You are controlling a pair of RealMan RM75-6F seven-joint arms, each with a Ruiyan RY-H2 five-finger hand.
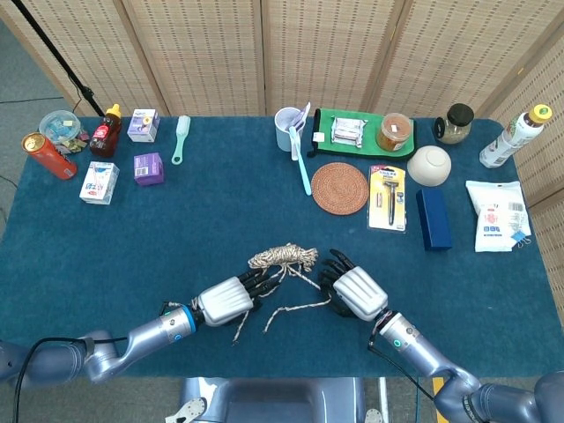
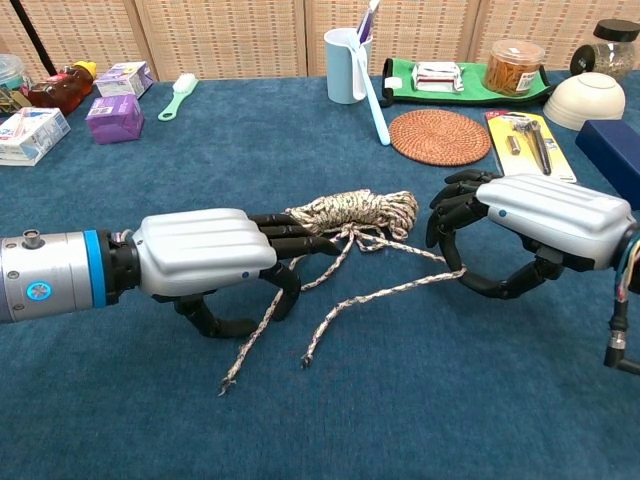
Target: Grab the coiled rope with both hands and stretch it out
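The coiled rope lies on the blue table, with two loose strands trailing toward me. My left hand reaches in from the left, its fingers lying over one strand at the coil's near edge. Its thumb curls underneath, and the strand runs loose through the open gap between them. My right hand sits just right of the coil with its fingers curled down. The other strand bends between those fingers and the thumb, and I cannot see whether they clamp it.
A woven coaster, a white cup with a toothbrush, a razor pack and a blue box lie beyond the rope. Boxes, a can and a bottle stand at the far left.
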